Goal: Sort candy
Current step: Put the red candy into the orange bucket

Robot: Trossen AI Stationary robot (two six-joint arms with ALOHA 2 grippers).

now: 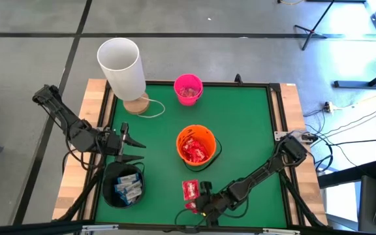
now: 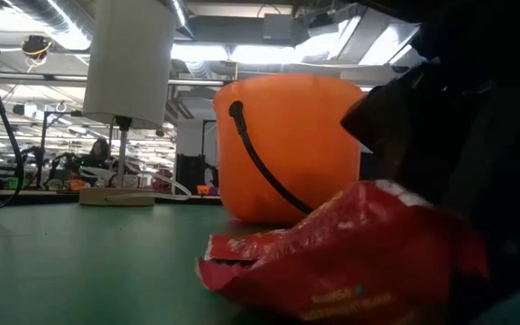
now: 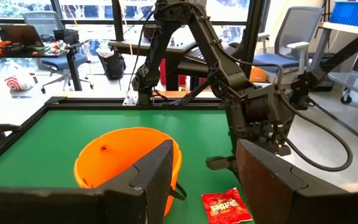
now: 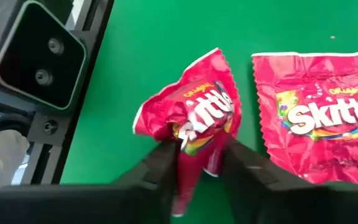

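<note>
Overhead view of a green tabletop [image 1: 240,130]. At six o'clock, the right tool [image 1: 198,201] has pinched a crumpled red candy packet [image 4: 191,118] between its nearly closed fingers; a second, flat red packet [image 4: 319,118] lies just beside it. The orange bucket [image 1: 196,145], at centre, already holds red packets. The left tool [image 1: 130,151] hovers open and empty at eight o'clock, above the black bucket [image 1: 124,185] of white-and-blue bars. The step appears to be picking up red candy. Next, the right arm likely must lift the packet clear and carry it toward twelve o'clock, over the orange bucket, before releasing.
</note>
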